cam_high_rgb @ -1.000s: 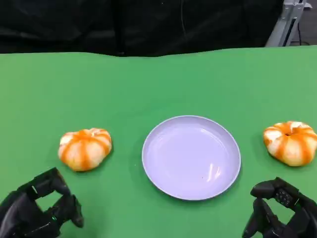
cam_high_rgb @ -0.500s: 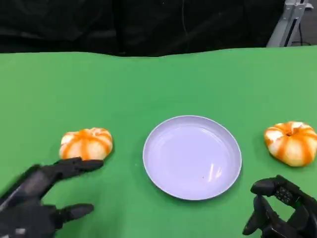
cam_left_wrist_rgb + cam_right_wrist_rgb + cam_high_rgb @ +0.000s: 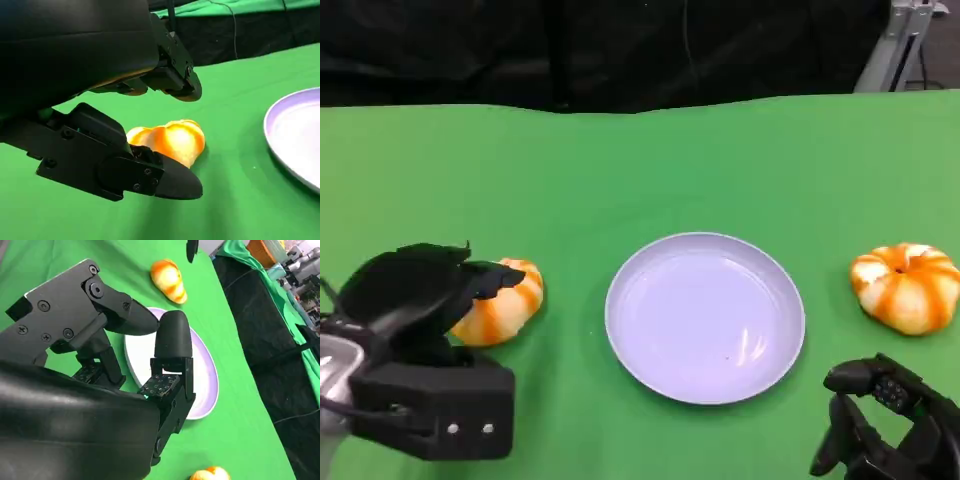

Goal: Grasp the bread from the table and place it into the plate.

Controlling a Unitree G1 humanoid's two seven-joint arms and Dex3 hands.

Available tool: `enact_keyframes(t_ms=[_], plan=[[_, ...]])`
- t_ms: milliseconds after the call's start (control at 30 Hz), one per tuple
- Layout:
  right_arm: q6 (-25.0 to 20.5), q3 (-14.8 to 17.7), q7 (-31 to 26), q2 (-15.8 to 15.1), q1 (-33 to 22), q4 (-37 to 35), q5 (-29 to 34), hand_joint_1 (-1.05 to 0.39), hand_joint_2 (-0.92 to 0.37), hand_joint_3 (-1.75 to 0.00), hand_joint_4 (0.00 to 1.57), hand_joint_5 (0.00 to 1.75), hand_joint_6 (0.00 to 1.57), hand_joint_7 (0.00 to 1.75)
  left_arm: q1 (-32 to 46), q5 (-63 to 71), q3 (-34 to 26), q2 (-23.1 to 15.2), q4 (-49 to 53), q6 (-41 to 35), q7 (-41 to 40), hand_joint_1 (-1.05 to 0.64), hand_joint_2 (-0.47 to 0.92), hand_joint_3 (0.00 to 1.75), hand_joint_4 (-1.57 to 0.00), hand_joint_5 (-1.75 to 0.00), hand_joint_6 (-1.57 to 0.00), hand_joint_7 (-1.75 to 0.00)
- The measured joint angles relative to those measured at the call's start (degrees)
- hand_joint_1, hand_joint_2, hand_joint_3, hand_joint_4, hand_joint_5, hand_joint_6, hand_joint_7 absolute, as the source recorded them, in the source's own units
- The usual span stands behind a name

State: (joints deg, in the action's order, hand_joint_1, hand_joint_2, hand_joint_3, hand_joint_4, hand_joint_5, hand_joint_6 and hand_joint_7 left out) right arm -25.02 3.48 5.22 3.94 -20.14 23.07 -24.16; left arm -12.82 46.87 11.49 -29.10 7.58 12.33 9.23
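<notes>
Swung forward within the last second: left hand (image 3: 415,300), brought from the near edge of the table and now poised over the left bread roll (image 3: 505,305), fingers spread above and around it, nothing gripped yet. From the left wrist view, one finger (image 3: 172,80) arched over the top of the roll (image 3: 170,142), another low on the near side, a clear gap on both; contact not evident. Judged as the reach stage of the grasp, closing still to come.

Largest to smallest:

Green table (image 3: 640,170), stretching away beyond both hands, unchanged.

Lilac plate (image 3: 705,317), bare, lying between the two hands, off to the inner side of the left hand and well apart from it; same spot as before.

Left hand, as above, open and hovering.

Right hand (image 3: 880,425), low at the near edge, fingers curled inward on nothing, no different from a second ago.

Second bread roll (image 3: 907,288), just ahead of the right hand, untouched.

Left roll, still on the table where it lay, directly under the left hand's fingers.

Meaning for the task: approach nearly done, pickup and carry across to the plate both outstanding. Likely next need: a gentle closing on a soft, rounded roll.
</notes>
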Motion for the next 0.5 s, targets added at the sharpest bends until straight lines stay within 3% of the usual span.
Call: enact_keyframes(t_ms=[500], plan=[[-0.3, 0.0, -0.2, 0.0, -0.1, 0.0, 0.1, -0.17, -0.54, -1.08, 0.93, 1.58, 0.86, 1.35, -10.9, 0.9, 7.2, 2.5, 21.3, -1.4, -6.5, -0.88, 0.92, 0.14, -0.24, 0.0, -0.46, 0.0]])
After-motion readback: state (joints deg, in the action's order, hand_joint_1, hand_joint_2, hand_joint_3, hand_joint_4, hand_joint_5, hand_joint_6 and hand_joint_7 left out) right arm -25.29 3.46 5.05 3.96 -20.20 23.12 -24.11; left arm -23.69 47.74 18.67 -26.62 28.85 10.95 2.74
